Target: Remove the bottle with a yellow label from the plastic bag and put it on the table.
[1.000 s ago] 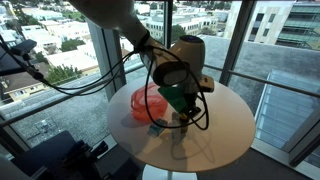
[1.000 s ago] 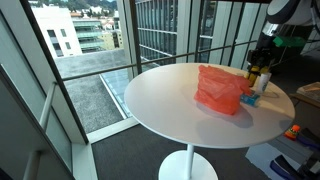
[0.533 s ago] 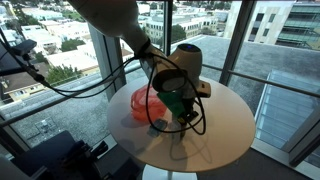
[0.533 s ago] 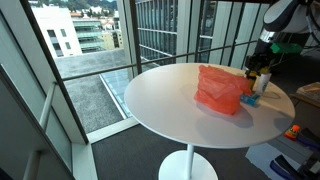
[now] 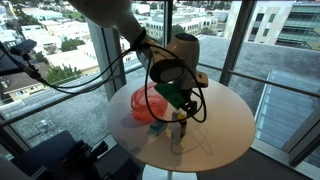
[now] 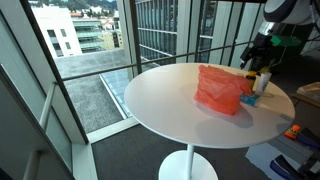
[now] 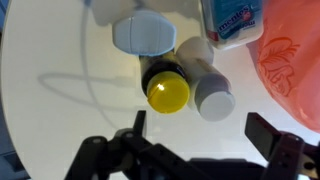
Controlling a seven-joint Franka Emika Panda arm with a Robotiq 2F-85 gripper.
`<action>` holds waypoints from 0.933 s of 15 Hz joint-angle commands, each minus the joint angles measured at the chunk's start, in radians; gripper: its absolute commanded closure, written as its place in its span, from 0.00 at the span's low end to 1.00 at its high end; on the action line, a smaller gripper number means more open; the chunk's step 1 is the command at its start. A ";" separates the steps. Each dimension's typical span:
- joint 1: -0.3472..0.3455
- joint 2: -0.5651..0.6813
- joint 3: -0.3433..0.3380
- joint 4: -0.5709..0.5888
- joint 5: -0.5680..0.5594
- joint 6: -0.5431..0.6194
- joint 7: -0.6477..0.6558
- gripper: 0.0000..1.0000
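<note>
Beside the plastic bag (image 7: 295, 60), the bottle (image 7: 168, 92) stands upright, straight below the gripper (image 7: 200, 128) (jaws wide, empty) — slightly off-centre between them.

Finding on my own hardware: my arm (image 5: 108, 14) is clad in pale grey-white shells, rounded in section. The wrist housing (image 5: 186, 48) is a broad, smooth, off-white drum. Black cables (image 5: 55, 88) run off the arm in long loose loops and ring the wrist. Under the drum is a bright green fitting (image 5: 176, 96), seen in both exterior views. My gripper (image 7: 198, 125) is matt black throughout, with angular linkages and flat-sided fingers (image 7: 272, 135). Screws and markings are too blurred to read
</note>
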 commanded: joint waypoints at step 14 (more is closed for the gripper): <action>0.200 -0.290 0.005 0.000 -0.231 -0.553 0.201 0.00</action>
